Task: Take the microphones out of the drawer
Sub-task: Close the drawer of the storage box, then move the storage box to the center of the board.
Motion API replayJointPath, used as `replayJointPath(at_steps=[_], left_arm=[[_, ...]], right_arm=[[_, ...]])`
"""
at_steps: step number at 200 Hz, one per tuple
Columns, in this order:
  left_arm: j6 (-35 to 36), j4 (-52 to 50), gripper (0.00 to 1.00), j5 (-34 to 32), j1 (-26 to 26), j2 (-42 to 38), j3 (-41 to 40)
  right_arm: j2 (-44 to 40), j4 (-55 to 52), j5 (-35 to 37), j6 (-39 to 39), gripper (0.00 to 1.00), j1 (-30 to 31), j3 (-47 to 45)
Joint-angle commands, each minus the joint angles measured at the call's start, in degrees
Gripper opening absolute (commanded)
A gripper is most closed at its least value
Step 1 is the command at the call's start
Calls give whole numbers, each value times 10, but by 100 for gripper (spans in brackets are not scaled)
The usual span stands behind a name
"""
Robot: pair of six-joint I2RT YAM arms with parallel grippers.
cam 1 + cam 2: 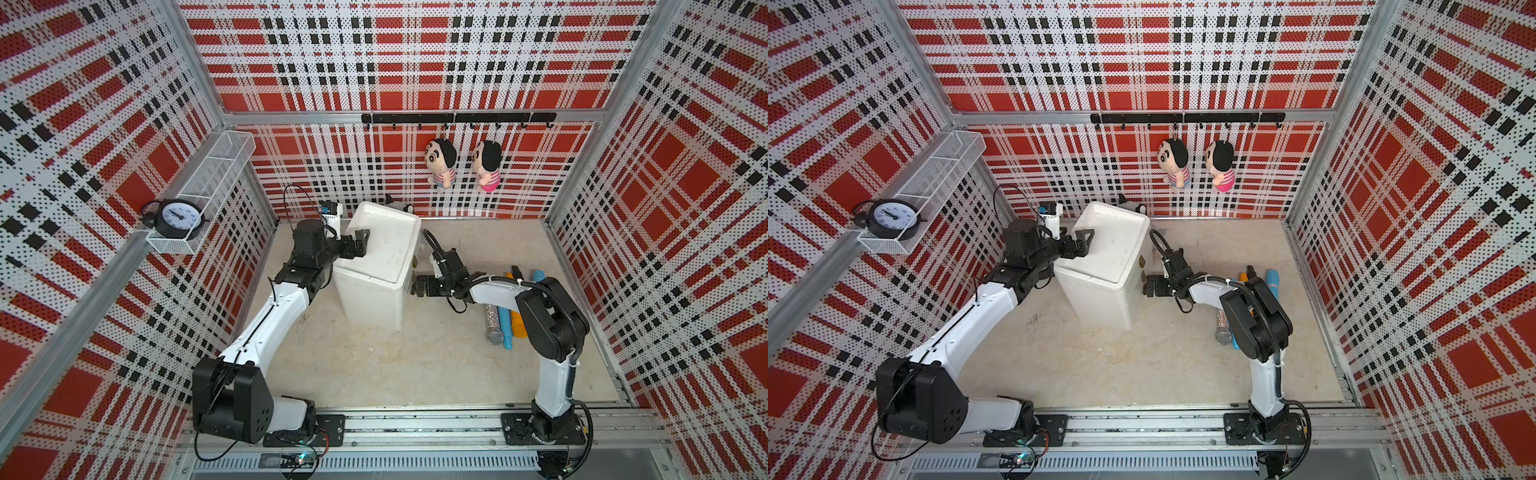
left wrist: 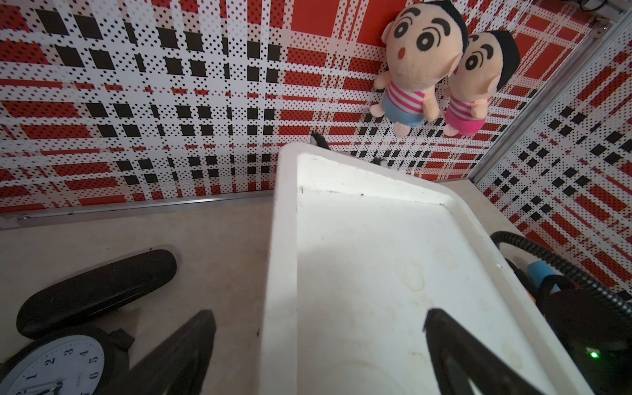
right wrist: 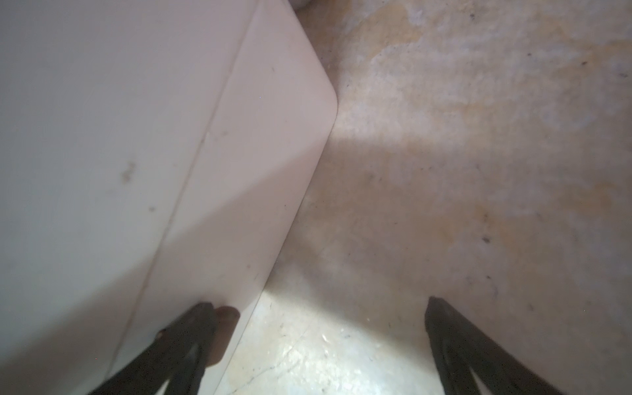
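Observation:
A white drawer cabinet stands mid-table. Its drawer fronts on the right face look shut, with a small brass knob. A glittery silver microphone lies on the table under the right arm, outside the cabinet. My right gripper is open beside that face, one fingertip next to the knob. My left gripper is open, straddling the cabinet's top left rim. The drawer's inside is hidden.
Blue and orange tubes lie by the microphone, and another blue one lies behind the arm. A black case and a clock lie left of the cabinet. Two dolls hang on the back wall. A wire shelf holds another clock.

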Motion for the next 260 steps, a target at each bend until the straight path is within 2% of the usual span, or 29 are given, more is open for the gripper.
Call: replayJointPath(at_steps=[1,28,67,121,144,185,189,260], left_arm=[[-6,-34,98,17,-6,22,-6],[-6,-35,98,17,-7,21,-5],[-5,-35,98,10,-7,18,-6],[-4,-35,98,13,-10,17,-7],[-1,-35,98,19,-17,20,-5],[15,-43,98,21,-33,21,-4],[17,-44,98,21,-51,21,-4],[61,-85,98,-21,-150,26,2]], right_arm=[[14,19,-26,5,100,17,16],[11,19,-26,5,100,18,16],[-8,-17,11,-10,100,10,8],[-64,-39,36,-20,100,-18,-35],[-94,-69,60,-32,100,-36,-43],[-167,-101,61,-52,100,-90,-61],[-174,-105,62,-55,100,-94,-60],[-262,-161,62,-104,100,-197,-53]])
